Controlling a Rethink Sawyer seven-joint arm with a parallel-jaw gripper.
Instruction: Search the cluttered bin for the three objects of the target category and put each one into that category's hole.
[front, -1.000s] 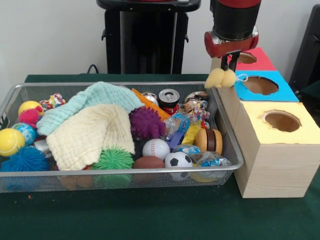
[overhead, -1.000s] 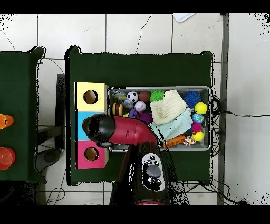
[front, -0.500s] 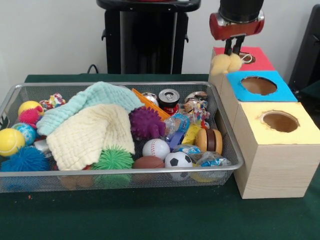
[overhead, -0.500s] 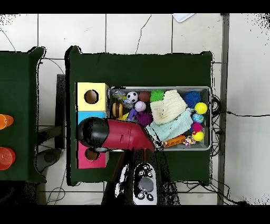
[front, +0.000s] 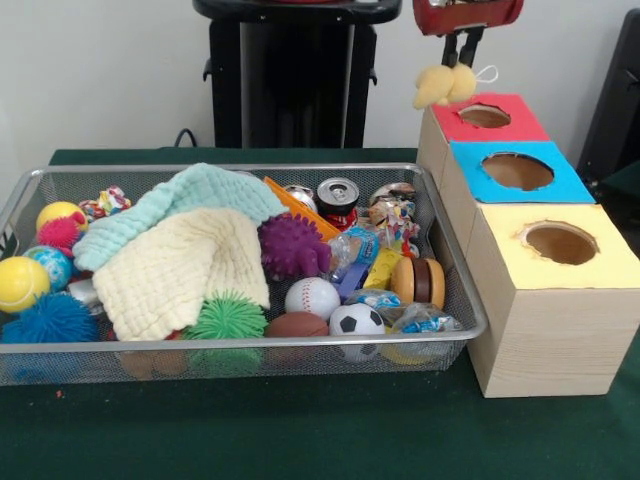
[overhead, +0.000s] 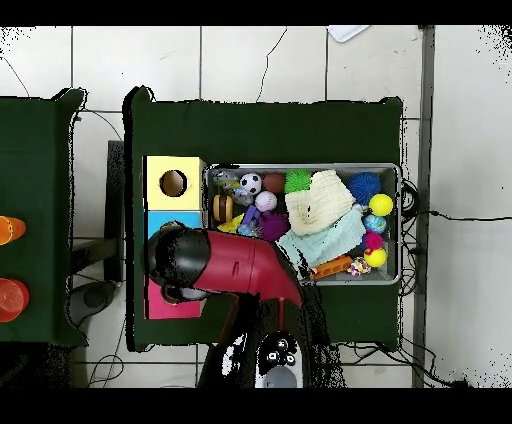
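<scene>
Orange-tan lumpy object (front: 446, 84), 1 visible, hangs clamped in the closed gripper (front: 461, 62) above the red-topped hole (front: 484, 116), apparently beside the wire bin (front: 455, 290); arm cropped at top.

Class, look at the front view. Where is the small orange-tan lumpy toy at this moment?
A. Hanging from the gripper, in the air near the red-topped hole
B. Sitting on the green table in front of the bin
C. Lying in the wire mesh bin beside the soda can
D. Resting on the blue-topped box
A: the orange-tan toy hangs from the gripper, whose fingers are shut on it, up beside the red-topped hole.
</scene>
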